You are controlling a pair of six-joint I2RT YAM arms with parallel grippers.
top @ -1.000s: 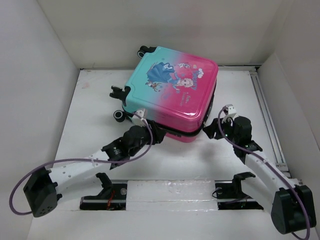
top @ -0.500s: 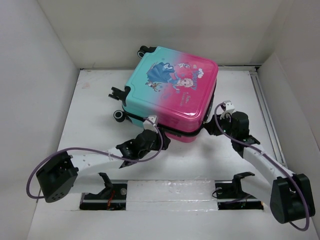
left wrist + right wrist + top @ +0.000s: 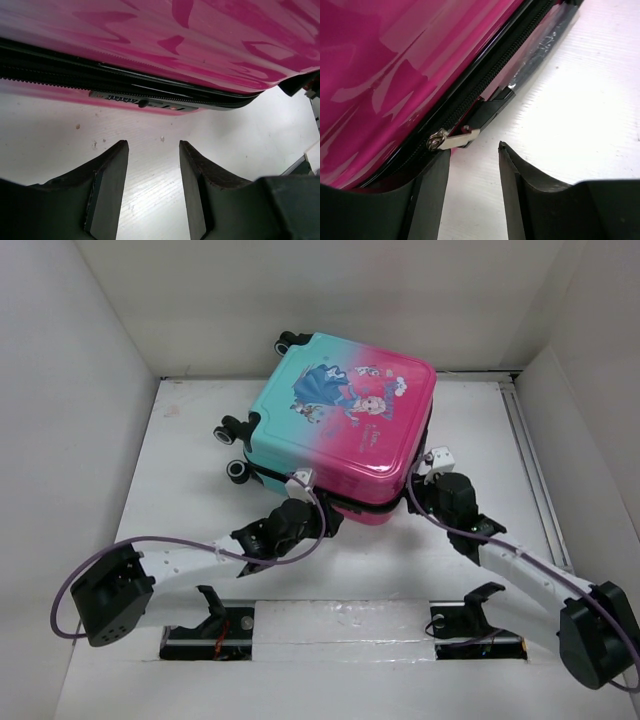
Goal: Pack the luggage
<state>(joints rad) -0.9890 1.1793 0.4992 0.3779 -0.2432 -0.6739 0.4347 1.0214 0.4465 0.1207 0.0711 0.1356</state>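
Note:
The luggage [image 3: 340, 415] lies flat at the back middle of the table with its lid down, teal on the left and pink on the right. My left gripper [image 3: 326, 516] is open and empty at its near edge. In the left wrist view [image 3: 151, 146] it faces the black zipper band [image 3: 165, 95] under the pink shell [image 3: 200, 40]. My right gripper [image 3: 421, 490] is open and empty at the near right corner. In the right wrist view [image 3: 472, 150] its left finger sits just below a silver zipper pull [image 3: 454, 138] that hangs from the zipper on the pink shell [image 3: 395, 65].
The suitcase's black wheels [image 3: 236, 471] stick out on its left side. White walls [image 3: 60, 420] close in the table on the left, back and right. A metal rail [image 3: 535, 480] runs along the right edge. The arm mounts [image 3: 340, 630] sit at the near edge.
My left gripper has shifted right along the suitcase's near edge. My right gripper has turned but stayed at the near right corner. The suitcase has barely moved.

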